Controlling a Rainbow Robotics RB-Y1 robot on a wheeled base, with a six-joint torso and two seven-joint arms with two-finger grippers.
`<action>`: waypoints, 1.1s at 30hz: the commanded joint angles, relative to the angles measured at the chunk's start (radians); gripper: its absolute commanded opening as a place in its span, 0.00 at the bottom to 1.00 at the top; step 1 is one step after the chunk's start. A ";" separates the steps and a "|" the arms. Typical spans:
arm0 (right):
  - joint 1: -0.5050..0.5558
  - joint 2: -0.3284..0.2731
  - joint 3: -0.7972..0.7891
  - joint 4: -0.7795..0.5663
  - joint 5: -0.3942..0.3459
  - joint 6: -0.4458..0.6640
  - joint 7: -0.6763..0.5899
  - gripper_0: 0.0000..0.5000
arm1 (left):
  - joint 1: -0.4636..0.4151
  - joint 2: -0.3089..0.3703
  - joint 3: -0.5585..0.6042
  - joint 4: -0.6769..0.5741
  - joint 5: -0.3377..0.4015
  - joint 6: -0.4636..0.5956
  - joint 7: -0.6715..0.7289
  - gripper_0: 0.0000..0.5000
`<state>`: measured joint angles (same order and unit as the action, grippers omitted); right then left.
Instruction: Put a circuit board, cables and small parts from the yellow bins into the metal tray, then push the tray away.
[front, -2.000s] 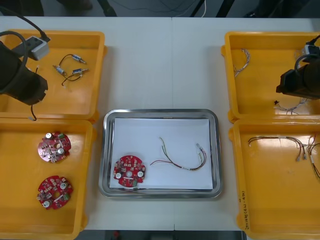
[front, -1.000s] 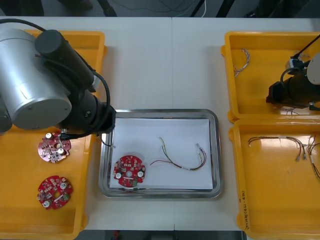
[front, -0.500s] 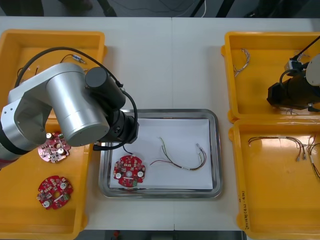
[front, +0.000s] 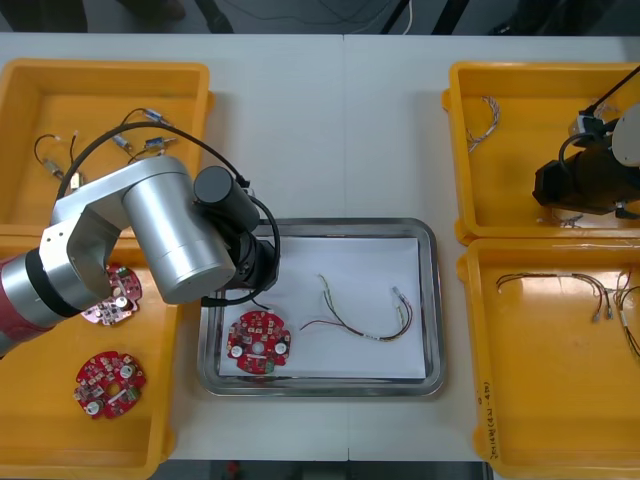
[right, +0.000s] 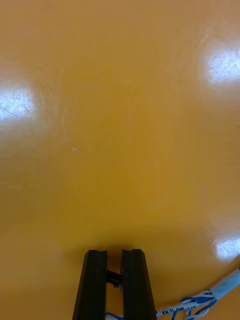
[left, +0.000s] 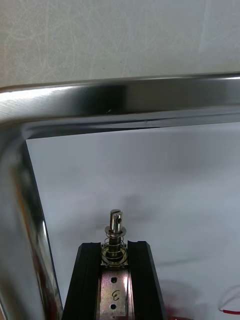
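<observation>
While clamped in left gripper (left: 115, 248), small metal part (left: 116, 229): axis along fingers (left: 90, 272), pin pointing down at paper in tray (left: 150, 92).
Right gripper (right: 114, 256): pinching twisted cable (right: 197, 302).

Assembly workshop — yellow bins (front: 530, 400), circuit boards (front: 110, 383)

4 bins (front: 60, 100), 1 tray (front: 320, 224), 3 boards (front: 259, 345)
</observation>
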<state>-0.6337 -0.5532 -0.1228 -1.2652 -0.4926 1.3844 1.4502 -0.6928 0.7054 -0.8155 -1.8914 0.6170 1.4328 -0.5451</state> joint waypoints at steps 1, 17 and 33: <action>-0.084 -0.030 0.008 -0.002 -0.003 0.054 -0.005 0.00 | -0.047 -0.024 -0.011 -0.005 -0.006 -0.012 0.037 0.00; -0.187 -0.028 0.006 -0.002 0.012 0.065 -0.013 0.00 | -0.059 -0.027 -0.010 -0.006 -0.002 -0.015 0.068 1.00; -0.248 0.009 0.006 0.029 0.049 0.019 -0.017 0.00 | -0.063 -0.030 0.161 -0.112 0.092 0.153 0.077 1.00</action>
<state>-0.8134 -0.5533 -0.1228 -1.2510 -0.4536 1.4161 1.4502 -0.7173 0.6967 -0.7285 -1.9422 0.6838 1.5404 -0.5424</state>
